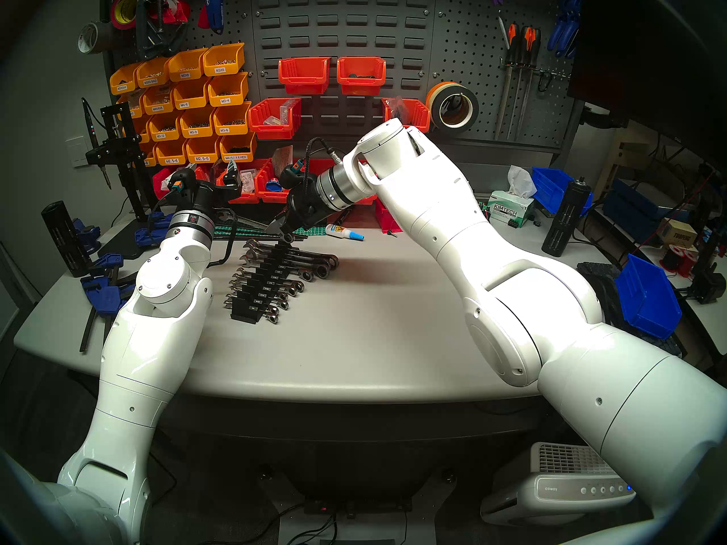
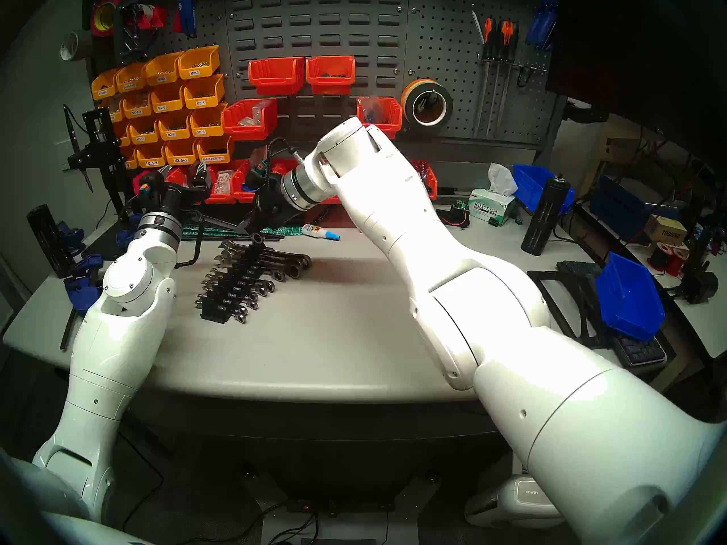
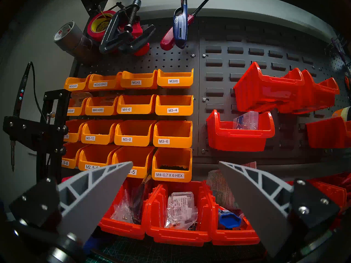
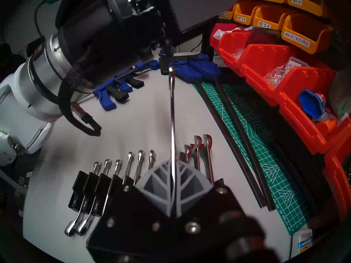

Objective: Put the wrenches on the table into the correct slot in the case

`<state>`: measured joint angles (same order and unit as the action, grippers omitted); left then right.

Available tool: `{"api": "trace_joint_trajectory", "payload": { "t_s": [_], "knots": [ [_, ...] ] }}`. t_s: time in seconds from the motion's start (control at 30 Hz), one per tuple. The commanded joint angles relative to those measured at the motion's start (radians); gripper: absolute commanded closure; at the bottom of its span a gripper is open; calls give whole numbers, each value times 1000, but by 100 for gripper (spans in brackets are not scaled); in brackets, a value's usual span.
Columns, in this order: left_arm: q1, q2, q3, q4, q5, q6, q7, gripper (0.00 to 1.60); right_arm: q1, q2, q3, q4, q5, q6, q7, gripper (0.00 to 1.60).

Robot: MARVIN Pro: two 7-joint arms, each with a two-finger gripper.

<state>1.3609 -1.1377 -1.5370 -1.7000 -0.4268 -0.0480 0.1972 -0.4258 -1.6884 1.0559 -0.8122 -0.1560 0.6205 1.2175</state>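
Observation:
My right gripper (image 1: pixel 277 227) (image 4: pixel 172 162) is shut on a slim chrome wrench (image 4: pixel 171 114). Its shaft runs out past the fingertips and its ring end (image 1: pixel 288 238) hangs just above the far end of the case. The case (image 1: pixel 262 286) (image 4: pixel 91 183) is a long black stepped rack on the table, with several wrenches lying in its slots. From above, the held wrench lines up with a gap in the row between the smaller and the larger ones. My left gripper (image 3: pixel 175 163) (image 1: pixel 232 178) stands open and empty, left of the case, facing the bins.
Red bins (image 4: pixel 266 67) and a green cutting mat (image 4: pixel 266 143) lie just behind the case. A glue bottle (image 1: pixel 344 232) lies to its right. Blue clamps (image 4: pixel 117 90) sit at the table's left, and a tissue box (image 1: pixel 511 208) and a blue bin (image 1: pixel 647 296) at the right.

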Motion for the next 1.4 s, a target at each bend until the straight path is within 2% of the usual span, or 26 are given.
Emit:
{"api": "trace_joint_trajectory", "payload": {
  "t_s": [0.0,0.07,0.67,0.73,0.87,0.9,1.13,1.37],
  "knots": [
    [-32,1,-8,-28,0,-11,0,0,55,3,-5,-23,33,-4,106,160],
    [-32,1,-8,-28,0,-11,0,0,54,5,-11,-25,44,-3,89,160],
    [-32,1,-8,-28,0,-11,0,0,61,23,-51,-20,74,2,109,160],
    [-32,1,-8,-28,0,-12,0,0,47,33,-75,-35,90,13,93,160],
    [-32,1,-8,-28,0,-12,0,0,9,66,-135,-77,100,53,114,160],
    [-32,1,-8,-28,0,-12,0,0,-2,78,-152,-96,122,61,86,160],
    [-32,1,-8,-28,0,-11,0,0,-38,134,-201,-170,168,98,51,160],
    [-32,1,-8,-28,0,-11,0,0,-33,180,-245,-223,230,125,-4,160]
  ]
}}
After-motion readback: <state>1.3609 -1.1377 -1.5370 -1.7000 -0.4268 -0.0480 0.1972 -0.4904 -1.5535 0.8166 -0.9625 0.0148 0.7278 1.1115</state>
